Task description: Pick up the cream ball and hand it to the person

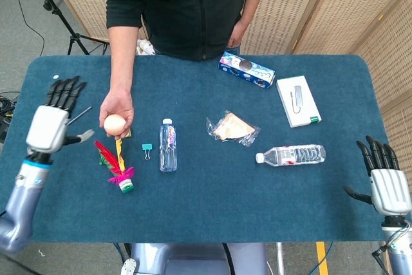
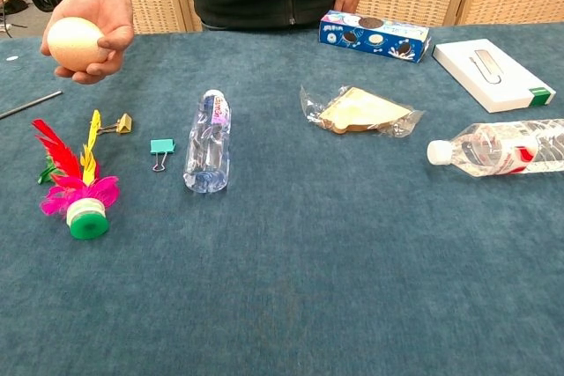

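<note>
Left hand (image 1: 53, 122) fingers (image 1: 64, 91) spread, empty; right hand (image 1: 385, 181) seemingly released too. Person's hand (image 1: 116, 111) cups the cream ball (image 1: 114, 124) above the blue tabletop (image 1: 212, 191).

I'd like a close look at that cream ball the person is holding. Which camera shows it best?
The chest view: the cream ball appears large and close there, resting in the person's hand with its rounded surface plain to see. The head view shows the same ball from above, much smaller, cupped in that hand over the table.
</note>
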Action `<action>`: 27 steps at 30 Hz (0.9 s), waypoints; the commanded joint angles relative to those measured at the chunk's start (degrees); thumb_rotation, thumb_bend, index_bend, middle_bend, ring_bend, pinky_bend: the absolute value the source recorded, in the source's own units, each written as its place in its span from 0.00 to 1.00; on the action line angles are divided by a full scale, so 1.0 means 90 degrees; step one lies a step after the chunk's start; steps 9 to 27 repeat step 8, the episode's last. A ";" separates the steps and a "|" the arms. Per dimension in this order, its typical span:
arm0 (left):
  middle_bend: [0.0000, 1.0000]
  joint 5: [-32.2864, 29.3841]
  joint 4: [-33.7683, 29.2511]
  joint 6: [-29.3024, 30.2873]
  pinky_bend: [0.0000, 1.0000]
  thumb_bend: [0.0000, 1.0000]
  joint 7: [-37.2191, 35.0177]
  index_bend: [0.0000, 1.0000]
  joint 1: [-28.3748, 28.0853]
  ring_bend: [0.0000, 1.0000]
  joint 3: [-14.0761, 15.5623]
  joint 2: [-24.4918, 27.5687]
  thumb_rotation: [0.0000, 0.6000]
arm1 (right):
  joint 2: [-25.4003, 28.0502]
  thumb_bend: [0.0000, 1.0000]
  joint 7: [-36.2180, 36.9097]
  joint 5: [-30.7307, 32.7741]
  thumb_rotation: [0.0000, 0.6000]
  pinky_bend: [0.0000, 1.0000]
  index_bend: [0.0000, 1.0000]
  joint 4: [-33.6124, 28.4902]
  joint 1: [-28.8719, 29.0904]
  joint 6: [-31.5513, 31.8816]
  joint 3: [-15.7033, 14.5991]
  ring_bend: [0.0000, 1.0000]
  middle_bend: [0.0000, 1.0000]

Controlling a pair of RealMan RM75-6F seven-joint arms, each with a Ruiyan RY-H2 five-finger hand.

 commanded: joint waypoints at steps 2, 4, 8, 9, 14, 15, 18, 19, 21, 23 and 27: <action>0.00 -0.0772 -0.0541 0.0306 0.00 0.00 0.0395 0.00 0.0869 0.00 0.0339 0.0335 1.00 | 0.0013 0.00 0.0015 -0.0054 1.00 0.03 0.00 -0.0025 -0.0019 0.0068 -0.0005 0.00 0.00; 0.00 -0.0885 -0.0517 0.0490 0.00 0.00 0.0473 0.00 0.1161 0.00 0.0476 0.0271 1.00 | 0.0028 0.00 0.0037 -0.0086 1.00 0.03 0.00 -0.0045 -0.0033 0.0110 -0.0009 0.00 0.00; 0.00 -0.0876 -0.0505 0.0550 0.00 0.00 0.0309 0.00 0.1429 0.00 0.0619 0.0238 1.00 | 0.0058 0.00 0.0078 -0.0144 1.00 0.03 0.00 -0.0081 -0.0052 0.0170 -0.0020 0.00 0.00; 0.00 -0.0876 -0.0505 0.0550 0.00 0.00 0.0309 0.00 0.1429 0.00 0.0619 0.0238 1.00 | 0.0058 0.00 0.0078 -0.0144 1.00 0.03 0.00 -0.0081 -0.0052 0.0170 -0.0020 0.00 0.00; 0.00 -0.0876 -0.0505 0.0550 0.00 0.00 0.0309 0.00 0.1429 0.00 0.0619 0.0238 1.00 | 0.0058 0.00 0.0078 -0.0144 1.00 0.03 0.00 -0.0081 -0.0052 0.0170 -0.0020 0.00 0.00; 0.00 -0.0876 -0.0505 0.0550 0.00 0.00 0.0309 0.00 0.1429 0.00 0.0619 0.0238 1.00 | 0.0058 0.00 0.0078 -0.0144 1.00 0.03 0.00 -0.0081 -0.0052 0.0170 -0.0020 0.00 0.00; 0.00 -0.0876 -0.0505 0.0550 0.00 0.00 0.0309 0.00 0.1429 0.00 0.0619 0.0238 1.00 | 0.0058 0.00 0.0078 -0.0144 1.00 0.03 0.00 -0.0081 -0.0052 0.0170 -0.0020 0.00 0.00; 0.00 -0.0876 -0.0505 0.0550 0.00 0.00 0.0309 0.00 0.1429 0.00 0.0619 0.0238 1.00 | 0.0058 0.00 0.0078 -0.0144 1.00 0.03 0.00 -0.0081 -0.0052 0.0170 -0.0020 0.00 0.00; 0.00 -0.0876 -0.0505 0.0550 0.00 0.00 0.0309 0.00 0.1429 0.00 0.0619 0.0238 1.00 | 0.0058 0.00 0.0078 -0.0144 1.00 0.03 0.00 -0.0081 -0.0052 0.0170 -0.0020 0.00 0.00; 0.00 -0.0876 -0.0505 0.0550 0.00 0.00 0.0309 0.00 0.1429 0.00 0.0619 0.0238 1.00 | 0.0058 0.00 0.0078 -0.0144 1.00 0.03 0.00 -0.0081 -0.0052 0.0170 -0.0020 0.00 0.00; 0.00 -0.0876 -0.0505 0.0550 0.00 0.00 0.0309 0.00 0.1429 0.00 0.0619 0.0238 1.00 | 0.0058 0.00 0.0078 -0.0144 1.00 0.03 0.00 -0.0081 -0.0052 0.0170 -0.0020 0.00 0.00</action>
